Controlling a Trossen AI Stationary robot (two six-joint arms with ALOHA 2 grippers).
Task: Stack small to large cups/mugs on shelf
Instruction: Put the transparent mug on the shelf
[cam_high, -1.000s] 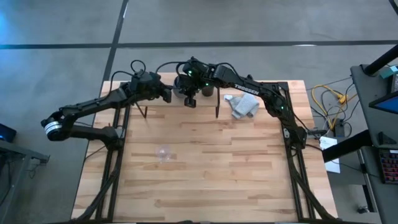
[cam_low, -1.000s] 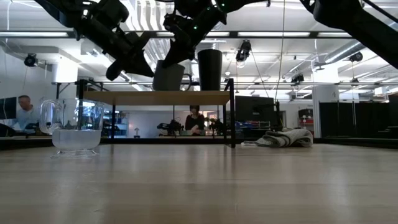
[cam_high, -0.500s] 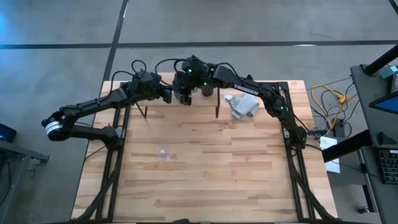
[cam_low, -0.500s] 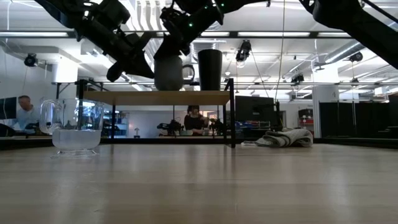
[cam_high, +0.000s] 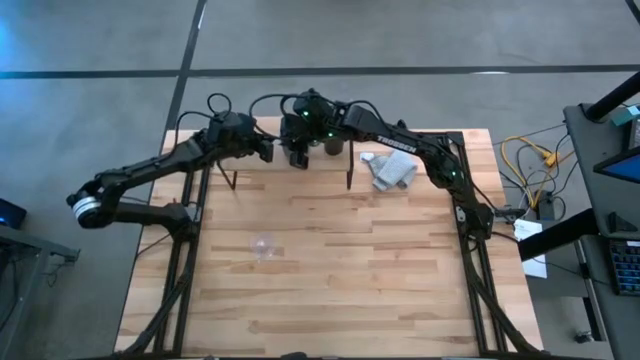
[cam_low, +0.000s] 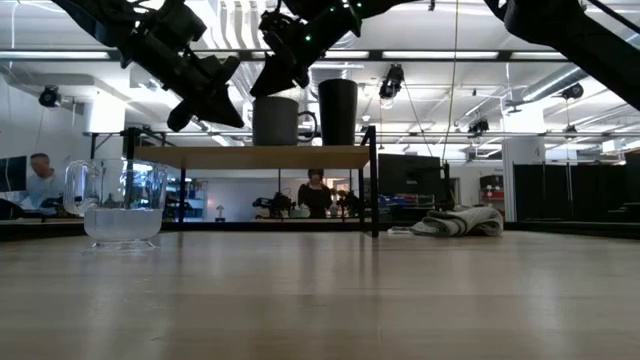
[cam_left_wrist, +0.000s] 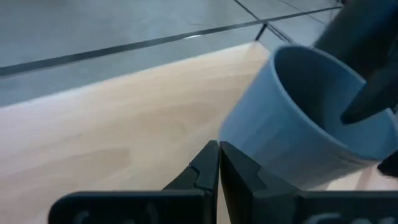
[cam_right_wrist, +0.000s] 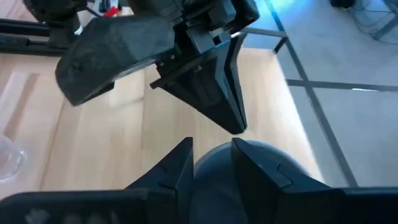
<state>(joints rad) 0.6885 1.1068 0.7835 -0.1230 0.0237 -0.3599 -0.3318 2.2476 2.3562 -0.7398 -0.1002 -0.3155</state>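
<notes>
From above, the right gripper (cam_high: 298, 150) is over the shelf (cam_high: 345, 160) at the far edge of the table (cam_high: 350, 260), and the blue-grey mug (cam_high: 297, 157) is mostly hidden under it. The black cup (cam_high: 333, 146) stands just beside it on the shelf. The left gripper (cam_high: 264, 148) is close to the mug on its other side. The clear glass cup (cam_high: 262, 245) stands alone on the table, well apart from the shelf, and the grey cloth (cam_high: 390, 171) lies near the shelf's other end.

From table height, the mug (cam_low: 276, 121) stands upright on the shelf (cam_low: 255, 156), touching or almost touching the black cup (cam_low: 338, 112). The right gripper (cam_low: 278, 75) is at the mug's top rim, and the left gripper (cam_low: 205, 95) hangs beside it, apart from the mug. The glass cup (cam_low: 122, 203) is on the table (cam_low: 320, 300), and the cloth (cam_low: 457, 221) is farther back.

In the left wrist view, the left gripper (cam_left_wrist: 219, 163) has its two fingers pressed together (nothing between them), with the mug (cam_left_wrist: 298, 134) just beyond the tips.

In the right wrist view, the right gripper (cam_right_wrist: 212, 163) has its fingers on both sides of the mug's rim (cam_right_wrist: 249, 158); they are open wider than the wall, letting go of the mug
</notes>
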